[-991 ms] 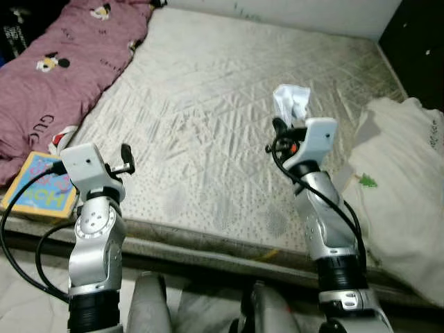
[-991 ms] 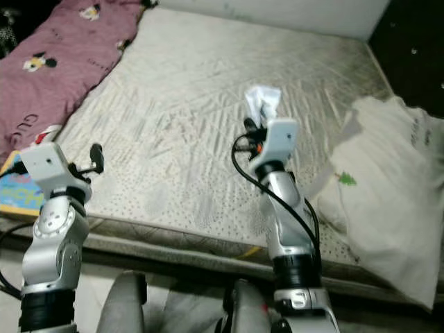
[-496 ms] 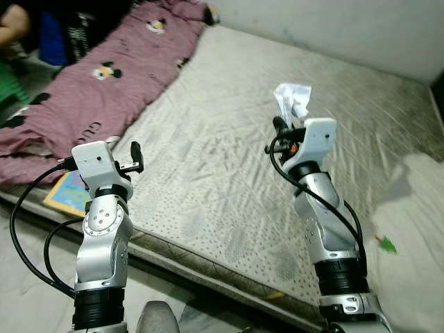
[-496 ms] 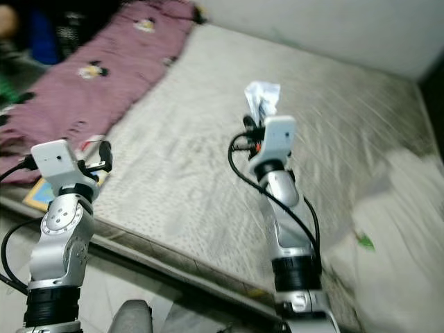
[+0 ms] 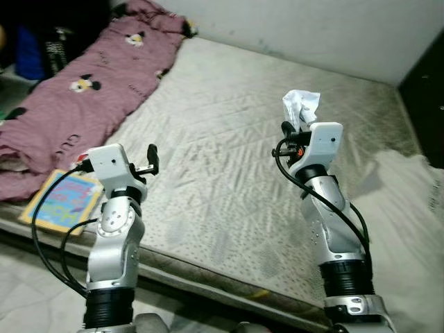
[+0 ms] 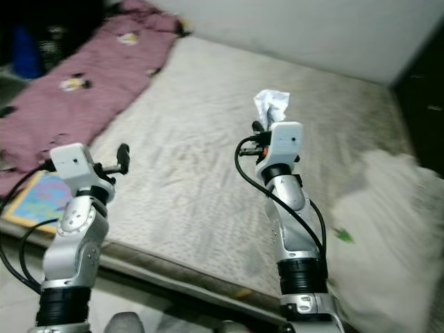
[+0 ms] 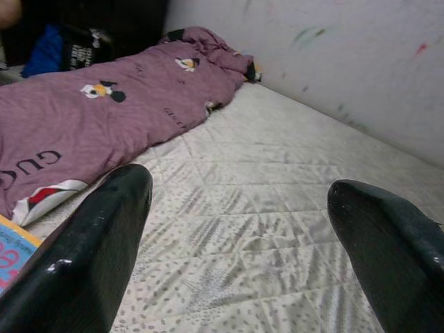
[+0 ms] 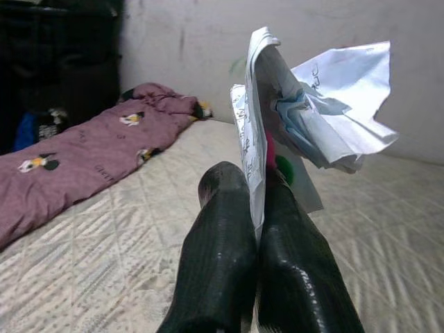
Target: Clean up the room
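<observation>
Paper: crumpled white wad (image 8: 316, 104), printed, with a bit of blue and red showing in the folds; you have it pinched in the right tool, held up in the air above the mattress, touching nothing else.
Right tool: (image 8: 253, 208) both fingers pressed together on the lower edge of the paper; you see the wad sticking up past the wrist housing in the head view (image 5: 300, 107). Arm raised, forearm roughly upright.
Left tool: (image 7: 236, 208) spread wide, nothing between the fingers (image 7: 90, 250); raised over the near edge of the bed, on your left side (image 5: 147, 159).
Mattress: (image 5: 229, 159) bare, pale quilted cover with dotted border along the near edge; runs back to a light wall.
Blanket: (image 5: 76, 97) purple, cartoon-mouse print and lettering, bunched along the left side of the mattress from the far corner to the near one.
Book: (image 5: 59, 201) colourful cover, blue and yellow, lying flat at the near left corner of the bed, just beside the blanket's end and partly behind your left arm.
Pillow: (image 5: 409, 208) white, lying at the right side of the bed, blurred in the right eye view; small green mark on it (image 6: 342, 236).
</observation>
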`<state>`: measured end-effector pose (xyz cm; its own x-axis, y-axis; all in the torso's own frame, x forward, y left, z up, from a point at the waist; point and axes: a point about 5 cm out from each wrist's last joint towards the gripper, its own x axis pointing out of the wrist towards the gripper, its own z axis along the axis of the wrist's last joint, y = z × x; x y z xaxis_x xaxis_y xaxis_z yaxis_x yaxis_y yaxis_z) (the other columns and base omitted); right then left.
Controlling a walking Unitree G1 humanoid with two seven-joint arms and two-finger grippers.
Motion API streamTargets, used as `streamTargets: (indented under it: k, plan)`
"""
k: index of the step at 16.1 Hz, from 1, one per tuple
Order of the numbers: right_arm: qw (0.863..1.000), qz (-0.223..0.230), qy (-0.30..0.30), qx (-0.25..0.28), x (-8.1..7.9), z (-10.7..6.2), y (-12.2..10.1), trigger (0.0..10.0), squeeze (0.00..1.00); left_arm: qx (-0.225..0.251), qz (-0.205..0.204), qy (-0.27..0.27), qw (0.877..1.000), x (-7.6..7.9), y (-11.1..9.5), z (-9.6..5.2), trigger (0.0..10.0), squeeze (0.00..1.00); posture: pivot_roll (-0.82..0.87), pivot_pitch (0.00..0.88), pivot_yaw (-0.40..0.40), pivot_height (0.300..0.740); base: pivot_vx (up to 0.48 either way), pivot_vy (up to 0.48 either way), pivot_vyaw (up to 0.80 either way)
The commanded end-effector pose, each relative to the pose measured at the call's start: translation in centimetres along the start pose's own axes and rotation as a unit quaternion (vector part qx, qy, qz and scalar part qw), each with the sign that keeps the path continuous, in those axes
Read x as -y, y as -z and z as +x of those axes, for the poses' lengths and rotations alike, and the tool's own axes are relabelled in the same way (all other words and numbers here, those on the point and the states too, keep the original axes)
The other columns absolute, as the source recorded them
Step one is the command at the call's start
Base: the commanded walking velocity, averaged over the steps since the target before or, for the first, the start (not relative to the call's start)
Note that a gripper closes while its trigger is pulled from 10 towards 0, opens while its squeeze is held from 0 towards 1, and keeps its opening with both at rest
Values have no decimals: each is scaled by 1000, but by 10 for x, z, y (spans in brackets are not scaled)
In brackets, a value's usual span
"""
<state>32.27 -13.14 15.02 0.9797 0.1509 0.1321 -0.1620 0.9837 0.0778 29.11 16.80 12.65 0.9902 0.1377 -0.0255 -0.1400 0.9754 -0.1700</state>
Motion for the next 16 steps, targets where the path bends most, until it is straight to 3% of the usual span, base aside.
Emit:
streamTargets:
  k: [1,3,8,11,16]
  plan:
    - [1000,-1,-3,-5,-4,1,1,10000,0,-3,-1,3,1000,-1,2,0,10000,0,78,0,-100,740,0,0,0]
    - [1000,-3,-4,-13,-4,2,2,10000,0,-1,-13,13,1000,1,2,1,10000,0,76,0,-100,740,0,0,0]
    - [1000,5,-5,-18,-3,3,3,10000,0,-1,-19,15,1000,2,2,1,10000,0,76,0,-105,740,0,0,-800]
    - [1000,6,-12,-19,-4,2,3,10000,0,0,-22,19,1000,3,2,1,10000,0,75,0,-107,740,0,271,-800]
    - [1000,6,-18,-21,-3,3,4,10000,0,2,-24,21,999,5,3,1,10000,0,76,0,-113,740,0,305,0]
